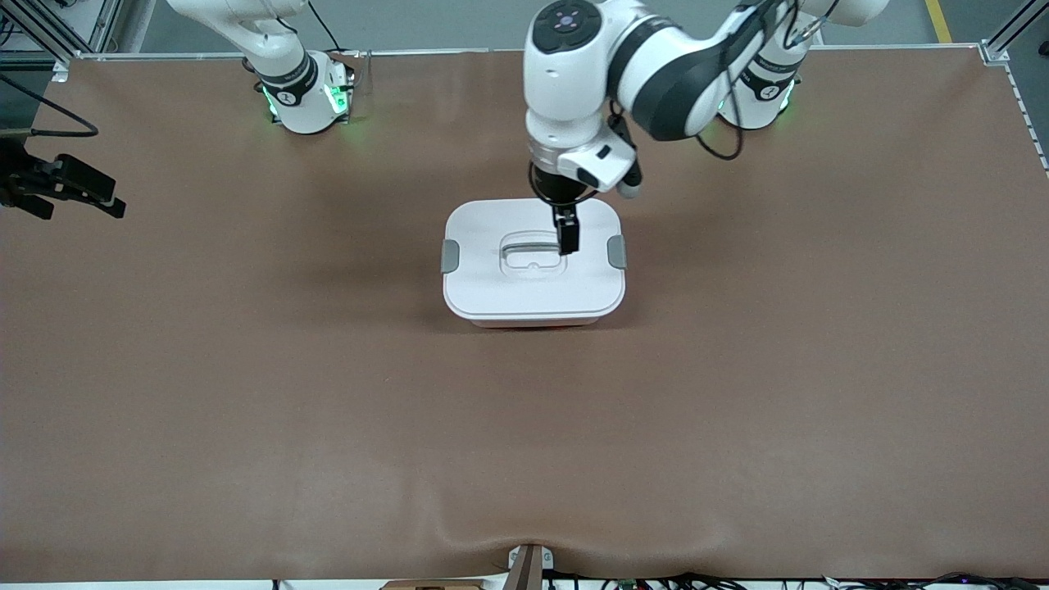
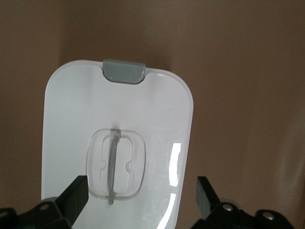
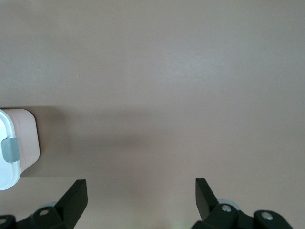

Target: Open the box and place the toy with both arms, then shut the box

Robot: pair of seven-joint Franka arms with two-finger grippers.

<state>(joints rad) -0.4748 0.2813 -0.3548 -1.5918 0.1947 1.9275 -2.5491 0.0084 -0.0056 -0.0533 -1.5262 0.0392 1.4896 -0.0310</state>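
Observation:
The box (image 1: 492,287) stands mid-table with its white lid on and a grey clip (image 1: 450,256) at each end; the handle (image 1: 531,246) stands up from its recess. The left gripper (image 1: 565,233) hangs open well above the lid beside the handle's end. In the left wrist view the lid (image 2: 71,119), the handle (image 2: 113,162) and one clip (image 2: 124,71) show ahead of the open left gripper (image 2: 141,195). The right gripper (image 1: 78,205) is open, up in the air over the right arm's end of the table. The right wrist view shows the box's end (image 3: 24,138). The toy is out of view.
The brown table mat (image 1: 737,410) spreads around the box on every side. The arm bases (image 1: 307,94) stand along the table edge farthest from the front camera. A small bracket (image 1: 529,565) sits at the mat's nearest edge.

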